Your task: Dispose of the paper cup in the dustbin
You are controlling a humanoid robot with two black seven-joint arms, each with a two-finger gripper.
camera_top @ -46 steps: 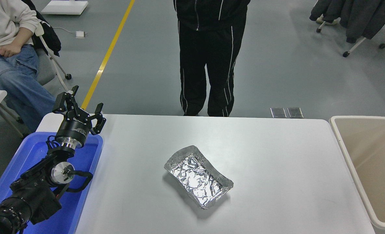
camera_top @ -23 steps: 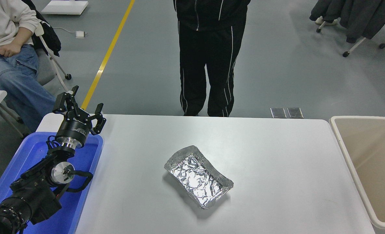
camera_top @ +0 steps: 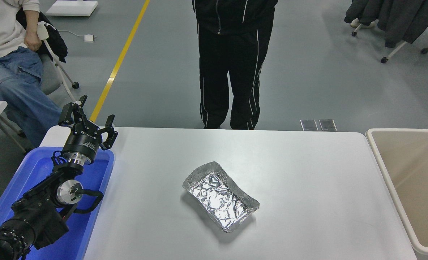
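Left arm parked at near left over one blue tray (camera_top: 37,169); left claw (camera_top: 91,115) spread open, nothing held. Right arm and claw not in view, so state unknown. One white bench (camera_top: 308,173), carrying one crinkled foil pouch (camera_top: 219,196) at centre. One dustbin (camera_top: 383,169) just off the bench's right end, partly cut by the frame edge. Paper cup: zero visible, none on the bench and none in the part of the bin interior that shows, so location can't be confirmed; likely out of frame to the right. Handling, as a judgement: the cup is expected to be very light, thin-walled and easily crushed, a little slippery. Best taken across the side wall around mid-height with light squeeze, or pinched at the stiffer rolled rim. Two people at the far side: one seated far left, one standing centre.
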